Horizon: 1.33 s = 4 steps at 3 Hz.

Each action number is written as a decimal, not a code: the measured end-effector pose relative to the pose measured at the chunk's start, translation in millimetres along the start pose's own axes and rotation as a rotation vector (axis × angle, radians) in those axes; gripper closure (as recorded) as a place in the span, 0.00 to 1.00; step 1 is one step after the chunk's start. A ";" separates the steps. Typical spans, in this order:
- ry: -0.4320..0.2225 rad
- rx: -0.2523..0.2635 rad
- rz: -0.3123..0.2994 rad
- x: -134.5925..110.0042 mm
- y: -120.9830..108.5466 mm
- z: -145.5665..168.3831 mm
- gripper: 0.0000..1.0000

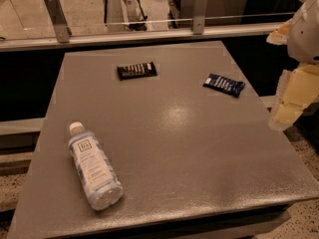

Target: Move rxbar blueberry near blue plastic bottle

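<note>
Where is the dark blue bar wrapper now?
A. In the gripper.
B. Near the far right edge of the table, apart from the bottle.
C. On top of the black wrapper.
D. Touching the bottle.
B: the rxbar blueberry lies near the far right edge of the table, the blue plastic bottle lies at the front left, and the gripper hangs off the right side, apart from the bar.

Your grey bench [199, 183] shows soft glare mid-top. Beyond its far edge runs a glass railing [149, 33] on metal posts [56, 16]; speckled floor [306, 223], possibly terrazzo, lies off the near right corner.
</note>
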<state>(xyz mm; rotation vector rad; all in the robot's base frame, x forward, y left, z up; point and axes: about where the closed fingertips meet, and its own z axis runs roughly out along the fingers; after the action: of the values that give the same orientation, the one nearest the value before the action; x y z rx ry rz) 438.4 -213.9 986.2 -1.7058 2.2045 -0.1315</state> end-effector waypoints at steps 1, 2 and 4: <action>0.000 0.000 0.000 0.0 0.0 -0.1 0.00; -0.055 0.005 0.029 9.6 -24.0 25.0 0.00; -0.200 -0.002 0.164 26.6 -100.5 98.0 0.00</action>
<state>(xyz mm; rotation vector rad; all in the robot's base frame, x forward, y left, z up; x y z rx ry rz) 557.3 -252.9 917.3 -1.4620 2.1823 0.0795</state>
